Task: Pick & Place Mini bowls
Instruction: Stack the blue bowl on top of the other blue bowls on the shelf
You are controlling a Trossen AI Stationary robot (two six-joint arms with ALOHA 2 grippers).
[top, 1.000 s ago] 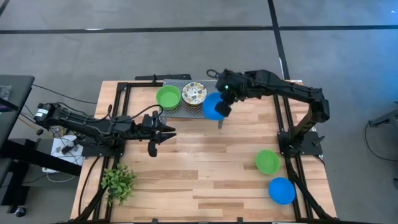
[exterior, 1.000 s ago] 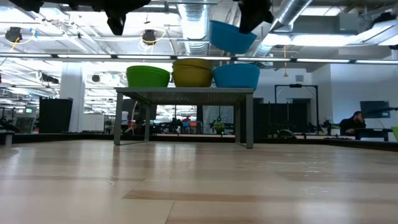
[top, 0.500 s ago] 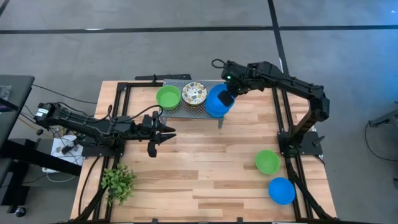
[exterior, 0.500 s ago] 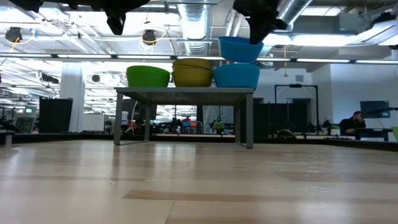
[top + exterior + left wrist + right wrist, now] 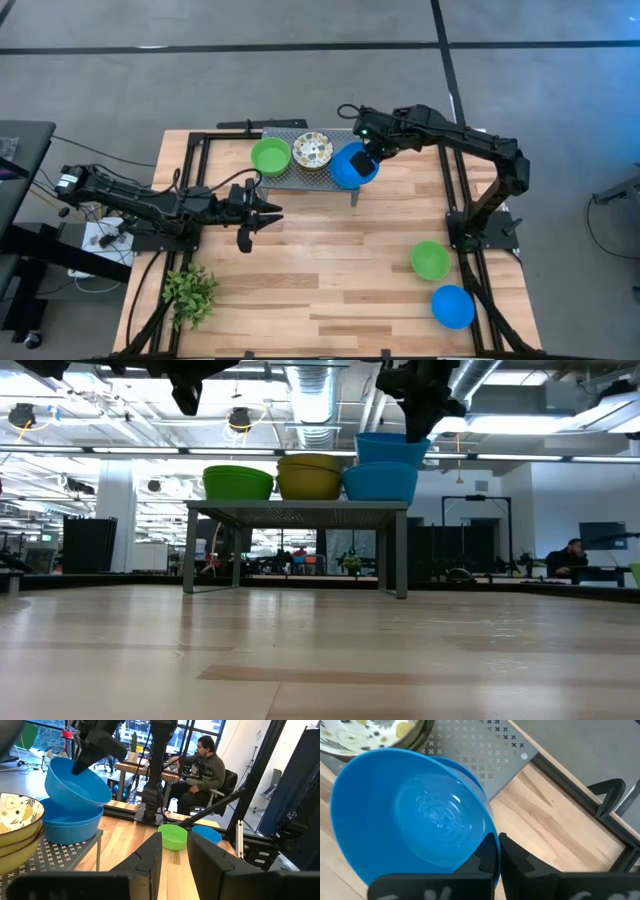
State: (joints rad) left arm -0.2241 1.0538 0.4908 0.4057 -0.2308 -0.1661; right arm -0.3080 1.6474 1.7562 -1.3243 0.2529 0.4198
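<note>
A small metal stand at the table's far middle carries a green bowl, a stack of white floral bowls and a blue bowl. My right gripper is shut on a second blue bowl, held tilted right over the stand's blue one. Its bottom dips to that bowl's rim; whether they touch I cannot tell. My left gripper hangs open above the table's left middle, with nothing between its fingers. My right gripper pinches the blue bowl's rim on its far right side, one finger inside the bowl and one outside. The fingers come from above, slanting down. The bowl hangs mouth up and slightly tilted over the stand's blue bowl.
A loose green bowl and a loose blue bowl lie on the wood at the near right. A small leafy plant stands at the near left. A person sits at a desk beyond the table.
My right gripper has come down and shifted a little toward the table's right edge, rolling its wrist. The blue bowl it holds has sunk from well above the stand down onto the mouth of the stand's blue bowl.
</note>
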